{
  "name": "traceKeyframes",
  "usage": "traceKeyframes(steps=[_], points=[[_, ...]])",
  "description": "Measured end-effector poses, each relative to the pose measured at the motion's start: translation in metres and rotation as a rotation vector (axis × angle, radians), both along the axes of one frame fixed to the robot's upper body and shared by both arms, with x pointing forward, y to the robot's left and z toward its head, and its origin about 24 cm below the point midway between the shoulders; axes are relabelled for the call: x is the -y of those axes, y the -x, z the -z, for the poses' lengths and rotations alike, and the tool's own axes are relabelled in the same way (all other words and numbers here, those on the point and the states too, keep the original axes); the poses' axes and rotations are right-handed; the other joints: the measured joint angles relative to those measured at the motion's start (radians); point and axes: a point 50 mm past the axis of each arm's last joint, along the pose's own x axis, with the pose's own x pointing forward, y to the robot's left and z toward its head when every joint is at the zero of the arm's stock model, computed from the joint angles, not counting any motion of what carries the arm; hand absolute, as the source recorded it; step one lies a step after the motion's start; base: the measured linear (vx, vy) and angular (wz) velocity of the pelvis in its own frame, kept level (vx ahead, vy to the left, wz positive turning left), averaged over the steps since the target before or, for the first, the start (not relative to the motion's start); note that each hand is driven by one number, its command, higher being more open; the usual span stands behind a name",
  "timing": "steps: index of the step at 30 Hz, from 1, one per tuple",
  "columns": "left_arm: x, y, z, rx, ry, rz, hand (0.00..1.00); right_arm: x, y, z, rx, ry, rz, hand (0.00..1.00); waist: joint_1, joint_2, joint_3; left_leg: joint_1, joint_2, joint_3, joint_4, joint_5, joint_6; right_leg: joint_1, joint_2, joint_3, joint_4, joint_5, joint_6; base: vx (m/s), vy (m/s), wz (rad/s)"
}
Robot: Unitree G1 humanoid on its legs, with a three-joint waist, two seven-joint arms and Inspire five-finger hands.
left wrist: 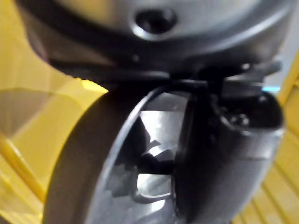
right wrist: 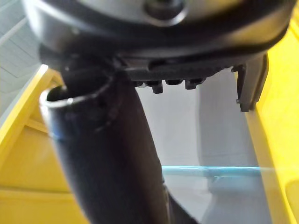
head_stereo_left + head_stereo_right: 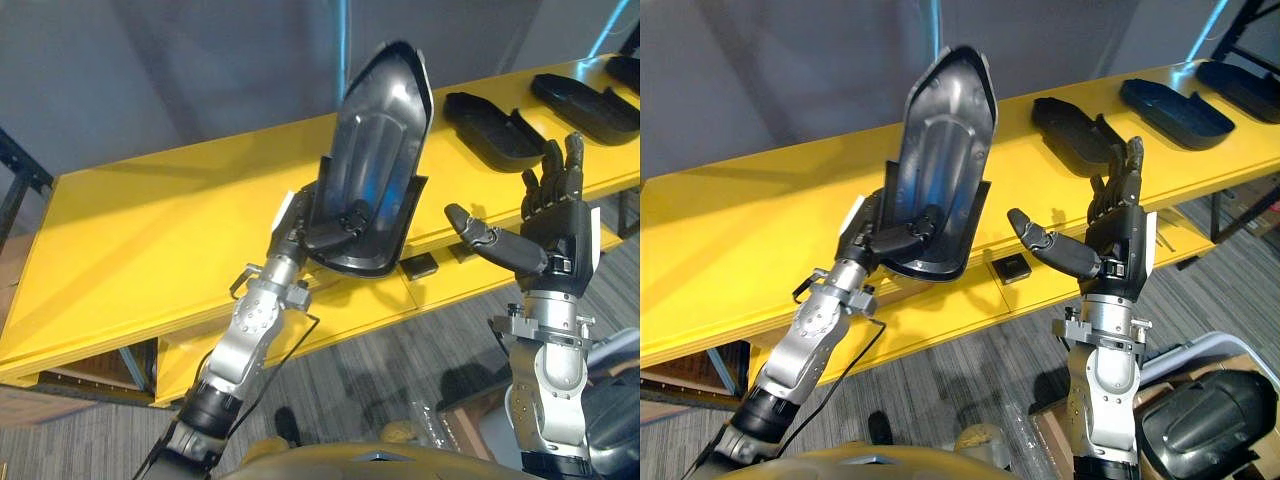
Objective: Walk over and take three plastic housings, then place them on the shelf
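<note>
Gripping only the bottom rim of the upright plastic housing [image 3: 375,150], your left robot hand [image 3: 300,238] could let the tall shell tip or slip as you lower it to the shelf [image 3: 150,230]. Beside it, your right robot hand [image 3: 550,240] is spread and empty. You have one housing held and, beyond the right hand, three laid housings [image 3: 495,125].

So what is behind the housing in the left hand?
The yellow shelf runs behind the housing, grey wall above. The left hand grips its lower end; the shelf directly behind is covered.
</note>
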Motion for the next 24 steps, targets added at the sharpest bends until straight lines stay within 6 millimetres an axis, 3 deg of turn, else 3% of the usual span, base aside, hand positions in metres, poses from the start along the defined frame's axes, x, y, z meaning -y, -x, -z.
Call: traceKeyframes(steps=[4,8,15,19,24], points=[[-0.001,-0.019,0.012,-0.106,-0.049,-0.115,0.0,-0.003,-0.001,0.0,-0.003,0.011,-0.041,1.0,-0.027,0.008,-0.004,-0.001,0.02,0.027,0.0,0.012,-0.005,-0.021,0.018,0.03,0.001,0.01,0.016,-0.06,-0.019,-0.21],[-0.023,-0.034,0.024,-0.188,-0.055,-0.311,0.0,-0.012,-0.003,0.004,-0.035,0.022,-0.12,1.0,-0.049,0.012,-0.007,-0.002,0.047,0.051,-0.001,0.026,-0.015,-0.048,0.044,0.055,0.003,0.019,0.014,-0.04,-0.037,-0.19],[-0.072,-0.058,0.004,-0.171,0.002,-0.654,0.0,-0.019,0.002,0.016,-0.085,-0.027,-0.221,1.0,-0.055,0.017,-0.01,-0.004,0.059,0.054,-0.001,0.034,-0.017,-0.051,0.055,0.063,0.009,0.026,0.013,-0.01,-0.01,-0.04],[-0.088,-0.064,0.003,-0.183,-0.008,-0.699,0.0,-0.031,0.001,0.02,-0.099,-0.025,-0.29,1.0,-0.053,0.033,-0.024,-0.03,0.059,0.046,-0.001,0.038,-0.013,-0.069,0.056,0.059,0.003,0.028,0.017,-0.02,-0.005,0.08],[-0.09,-0.065,0.024,-0.307,-0.038,-0.677,0.0,-0.041,-0.001,0.028,-0.145,-0.037,-0.342,1.0,-0.055,0.033,-0.025,-0.033,0.059,0.046,0.0,0.05,-0.009,-0.071,0.057,0.059,0.002,0.04,0.016,-0.01,-0.002,0.0]])
